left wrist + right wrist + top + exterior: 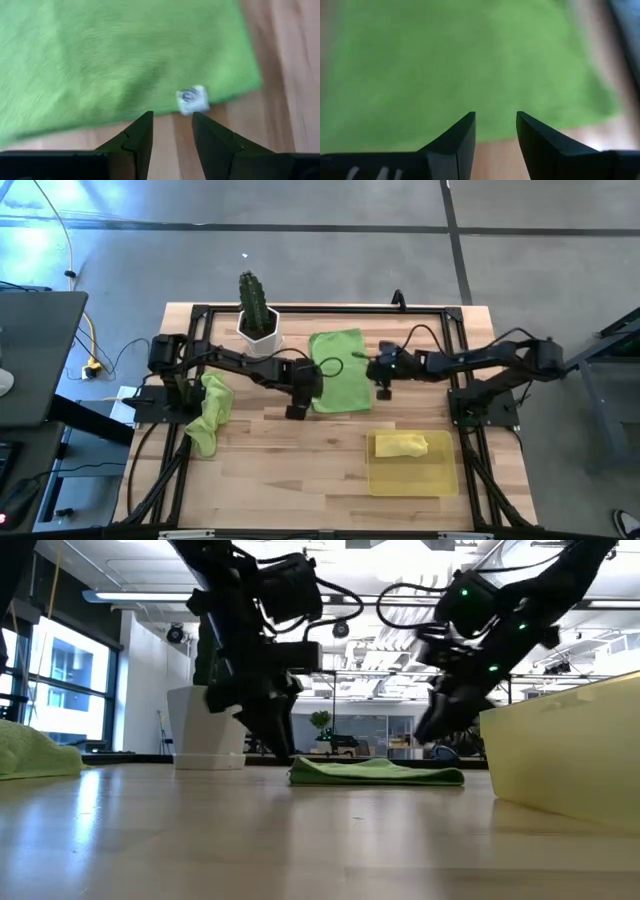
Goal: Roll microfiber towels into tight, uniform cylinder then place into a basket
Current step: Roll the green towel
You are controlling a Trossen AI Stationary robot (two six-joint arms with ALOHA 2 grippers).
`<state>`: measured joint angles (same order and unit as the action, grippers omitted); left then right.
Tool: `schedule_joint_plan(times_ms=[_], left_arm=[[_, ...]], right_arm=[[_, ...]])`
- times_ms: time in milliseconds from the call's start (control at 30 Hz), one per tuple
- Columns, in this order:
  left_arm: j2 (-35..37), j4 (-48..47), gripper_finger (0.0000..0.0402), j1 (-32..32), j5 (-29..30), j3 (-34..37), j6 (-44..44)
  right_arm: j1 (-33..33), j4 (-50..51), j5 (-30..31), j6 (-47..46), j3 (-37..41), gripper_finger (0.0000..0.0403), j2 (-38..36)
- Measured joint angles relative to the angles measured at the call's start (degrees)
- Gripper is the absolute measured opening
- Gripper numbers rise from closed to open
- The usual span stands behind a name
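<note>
Three towels are on my screens. One lime green towel (pixel 337 370) lies spread flat at the middle of the table (pixel 300 470), a small white tag (pixel 193 99) showing at one of its edges in the left wrist view. A second green towel (pixel 208 412) sits crumpled near the table's left edge, well apart from the flat one. The yellow towel (pixel 401 445) is bunched into a rough roll and lies inside the basket (pixel 412 475), against its far wall; the basket stands at the front right of the table.

I see the left gripper (pixel 298 408) at the flat towel's left front corner, low over the wood. Its fingers (pixel 135 142) are parted with a narrow gap and grasp nothing; bare wood shows between them, and the towel's edge lies just beyond the tips.

My right gripper (pixel 384 387) is at the towel's right side, raised a little off the table in the low view. Its fingers (pixel 457 140) also stand parted and empty, pointing down at green cloth and a strip of wood.

To the left of the flat towel, near the table's far edge, a cactus (pixel 252 298) stands in a white pot (pixel 260 333).
</note>
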<state>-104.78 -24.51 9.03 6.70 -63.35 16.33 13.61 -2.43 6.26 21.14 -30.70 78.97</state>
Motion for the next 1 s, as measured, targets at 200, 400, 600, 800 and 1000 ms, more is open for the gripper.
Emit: schedule_joint_plan(times_ms=[200, 400, 600, 800, 1000], left_arm=[[-1.4, 0.4, 0.0126, -3.2, 0.0, 0.1, 15.4], [-1.8, 3.4, 0.0126, -5.2, 2.4, 0.1, 24.5], [-1.9, 5.5, 0.0127, -5.5, 2.3, 0.1, 29.6], [-2.4, 6.2, 0.0127, -5.4, 1.0, 1.6, 26.9], [-4.3, 8.8, 0.0127, -5.4, -0.8, 1.6, 20.2]], right_arm=[[-3.4, 11.5, -5.7, 11.0, 0.0, 0.0133, -2.5], [-6.9, 11.8, -5.8, 17.4, 0.0, 0.0133, -2.2], [-8.7, 11.2, -5.7, 22.9, 0.0, 0.0133, -2.0], [-8.8, 10.9, -5.4, 26.0, 0.0, 0.0133, -2.0], [-8.8, 9.3, -5.4, 27.8, 0.0, 0.0133, -2.0]])
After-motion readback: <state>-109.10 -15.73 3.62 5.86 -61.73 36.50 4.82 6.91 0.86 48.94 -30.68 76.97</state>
